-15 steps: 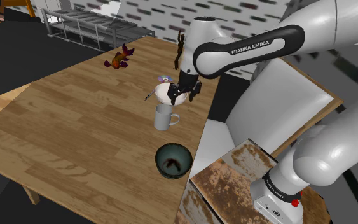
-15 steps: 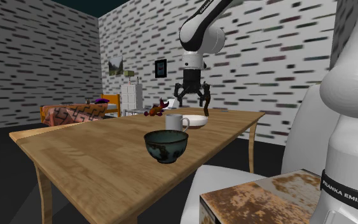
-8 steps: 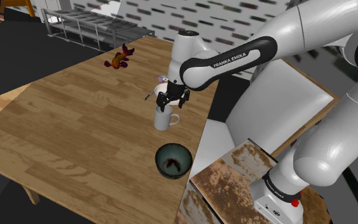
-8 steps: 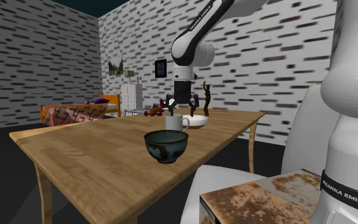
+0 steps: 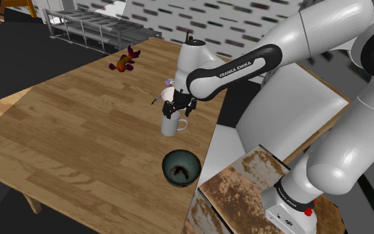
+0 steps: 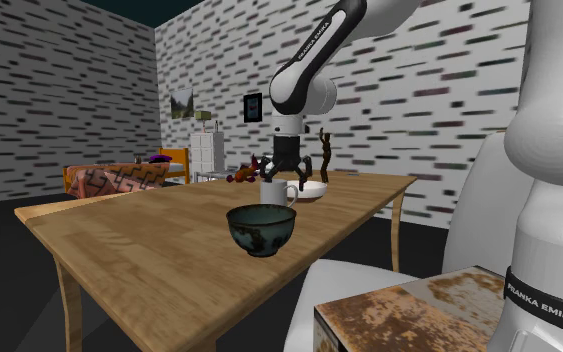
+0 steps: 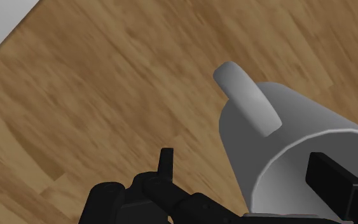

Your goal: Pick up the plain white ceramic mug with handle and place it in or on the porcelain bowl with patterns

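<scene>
A plain pale mug (image 5: 171,124) stands upright on the wooden table (image 5: 79,133), its handle (image 5: 182,124) towards the stand. My black gripper (image 5: 177,108) hangs right over its rim, open. In the wrist view one finger (image 7: 166,167) is outside the mug (image 7: 279,133) on the handle (image 7: 247,98) side and the other finger (image 7: 329,177) is over its mouth; neither touches the wall. A dark teal bowl (image 5: 181,166) with brown markings sits nearer the stand, close to the table's edge. In the second exterior view the gripper (image 6: 281,173) is just above the mug (image 6: 276,193), behind the bowl (image 6: 262,229).
A shallow white dish (image 6: 311,189) with a purple object lies just beyond the mug. A red-orange toy (image 5: 124,62) and a dark figurine (image 6: 323,158) stand at the table's far end. The rusty stand (image 5: 245,193) is at lower right. Broad bare tabletop lies on the shoulder view's left.
The arm swung from above the white dish over to the mug and came down to its rim. The fingers stayed open. Mug and bowl have not moved.
</scene>
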You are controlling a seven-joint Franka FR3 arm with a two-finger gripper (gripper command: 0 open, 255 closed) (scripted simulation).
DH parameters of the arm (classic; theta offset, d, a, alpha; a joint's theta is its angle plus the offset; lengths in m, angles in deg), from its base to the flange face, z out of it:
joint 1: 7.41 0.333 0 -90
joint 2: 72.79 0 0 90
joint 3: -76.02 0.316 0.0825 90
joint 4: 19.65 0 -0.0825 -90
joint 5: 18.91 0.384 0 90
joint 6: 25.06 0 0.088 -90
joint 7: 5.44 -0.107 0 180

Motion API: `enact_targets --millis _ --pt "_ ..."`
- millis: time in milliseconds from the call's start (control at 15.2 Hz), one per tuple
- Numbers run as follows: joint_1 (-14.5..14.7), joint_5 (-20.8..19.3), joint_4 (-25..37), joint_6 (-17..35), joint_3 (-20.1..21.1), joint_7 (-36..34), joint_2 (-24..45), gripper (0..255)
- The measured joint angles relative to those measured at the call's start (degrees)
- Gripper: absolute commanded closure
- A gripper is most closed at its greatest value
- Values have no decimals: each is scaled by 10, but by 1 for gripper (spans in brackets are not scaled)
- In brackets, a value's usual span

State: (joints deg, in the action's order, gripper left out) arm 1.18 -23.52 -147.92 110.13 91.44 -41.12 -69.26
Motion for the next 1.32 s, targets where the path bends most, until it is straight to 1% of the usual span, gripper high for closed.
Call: enact_targets --millis 132,198,858,1320 --pt "0 0 0 0 0 0 0 0" --pt "0 0 0 0 0 0 0 255" --pt "0 0 0 0 0 0 0 255" --pt "-1 13 19 -44 0 11 -28 255"
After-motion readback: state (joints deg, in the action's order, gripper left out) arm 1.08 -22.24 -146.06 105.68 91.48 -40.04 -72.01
